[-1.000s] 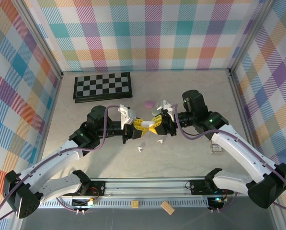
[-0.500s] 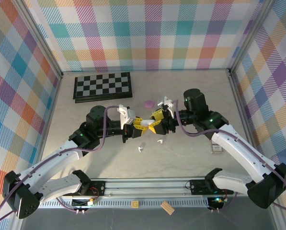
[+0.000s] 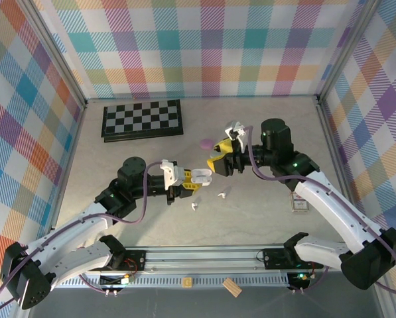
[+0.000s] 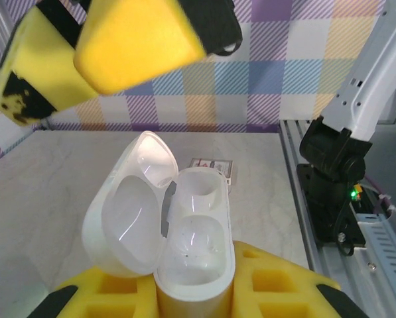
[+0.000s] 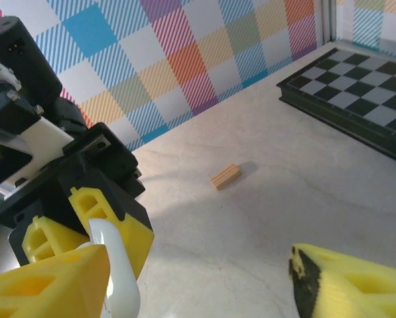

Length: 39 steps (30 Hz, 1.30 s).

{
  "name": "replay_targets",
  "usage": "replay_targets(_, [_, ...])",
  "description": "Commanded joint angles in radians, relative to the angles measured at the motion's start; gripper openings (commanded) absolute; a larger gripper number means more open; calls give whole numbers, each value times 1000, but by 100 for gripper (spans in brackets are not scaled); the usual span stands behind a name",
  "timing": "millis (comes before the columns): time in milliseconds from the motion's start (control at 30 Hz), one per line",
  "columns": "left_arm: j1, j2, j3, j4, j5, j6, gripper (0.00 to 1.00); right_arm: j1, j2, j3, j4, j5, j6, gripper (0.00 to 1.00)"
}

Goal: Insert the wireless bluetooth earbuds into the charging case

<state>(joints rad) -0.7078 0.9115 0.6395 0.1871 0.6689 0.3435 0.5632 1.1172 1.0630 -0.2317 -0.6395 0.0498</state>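
My left gripper (image 3: 195, 179) is shut on the white charging case (image 3: 199, 175), which it holds above the table. In the left wrist view the case (image 4: 196, 228) stands upright between the yellow fingers (image 4: 287, 281). Its lid is flipped open to the left and both cavities are empty. My right gripper (image 3: 219, 161) hangs open just behind and right of the case, with nothing between its pads. In the right wrist view the case's white edge (image 5: 121, 281) lies beside the left pad (image 5: 48, 285). Two white earbuds (image 3: 220, 195) (image 3: 194, 206) lie on the table below the grippers.
A purple lump (image 3: 205, 143) lies behind the grippers. The folded chessboard (image 3: 142, 119) sits at the back left. A small card (image 3: 298, 203) lies under the right forearm. A wooden block (image 5: 225, 176) rests on the marble near the left wall.
My right gripper has opened and drawn back, away from the case. The case's lid now stands open. The left gripper still holds the case.
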Motion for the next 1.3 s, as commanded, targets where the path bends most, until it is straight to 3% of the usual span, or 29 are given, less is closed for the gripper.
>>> replay_targets(0, [-10, -30, -32, 60, -34, 77, 14, -20, -54, -49, 92, 67, 104, 75])
replay_targets(167, [-10, -50, -77, 77, -105, 98, 14, -123, -82, -159, 69, 222, 338, 75])
replay_targets(300, [-10, -59, -106, 90, -135, 103, 13, -155, -39, -207, -131, 331, 413, 70])
replay_targets(467, [-10, -60, -139, 138, -141, 83, 13, -154, 45, -294, -209, 287, 541, 63])
replay_targets(567, [-10, -57, -148, 148, -141, 78, 13, -132, 105, -377, -101, 170, 655, 62])
replay_targets(767, [-10, -63, -172, 176, -142, 64, 13, 3, 242, -420, 53, 189, 769, 59])
replay_targets(967, [-6, -100, -216, 208, -191, 49, 12, 78, 391, -339, 89, 182, 714, 54])
replay_targets(1133, [71, -180, -334, 378, -261, -117, 11, 111, 505, -235, 86, 150, 614, 52])
replay_targets(1267, [97, -282, -363, 341, -359, -199, 12, 137, 604, -129, 71, 117, 514, 51])
